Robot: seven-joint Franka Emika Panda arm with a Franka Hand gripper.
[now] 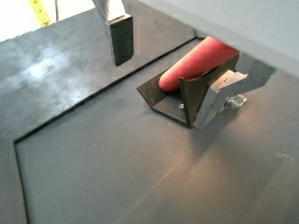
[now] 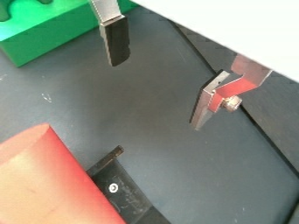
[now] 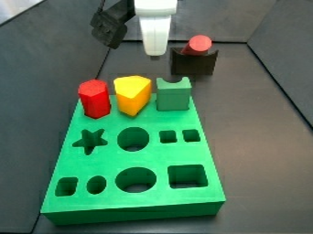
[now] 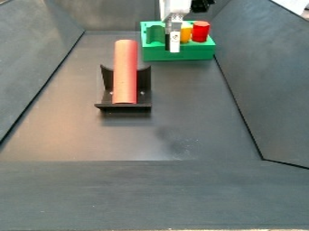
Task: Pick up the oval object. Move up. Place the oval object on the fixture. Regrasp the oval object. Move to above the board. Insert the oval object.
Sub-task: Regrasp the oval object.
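The salmon-red oval object (image 4: 126, 65) lies lengthwise in the notch of the dark fixture (image 4: 122, 97). In both wrist views it rests there untouched: oval object (image 1: 194, 65), fixture (image 1: 173, 98), and again oval object (image 2: 41, 175), fixture (image 2: 124, 191). In a side view only its round end (image 3: 199, 43) shows above the fixture (image 3: 193, 64). My gripper (image 1: 163, 87) is open and holds nothing. It hangs off to the side of the fixture, toward the green board (image 3: 134, 164); the gripper (image 3: 156, 46) is raised above the floor. One finger (image 2: 114, 44) is near the board's edge (image 2: 35, 39).
On the board's far end stand a red hexagonal block (image 3: 94, 99), a yellow piece (image 3: 134, 94) and a green notched block (image 3: 175, 92). Dark sloping walls (image 4: 49, 72) enclose the floor on both sides.
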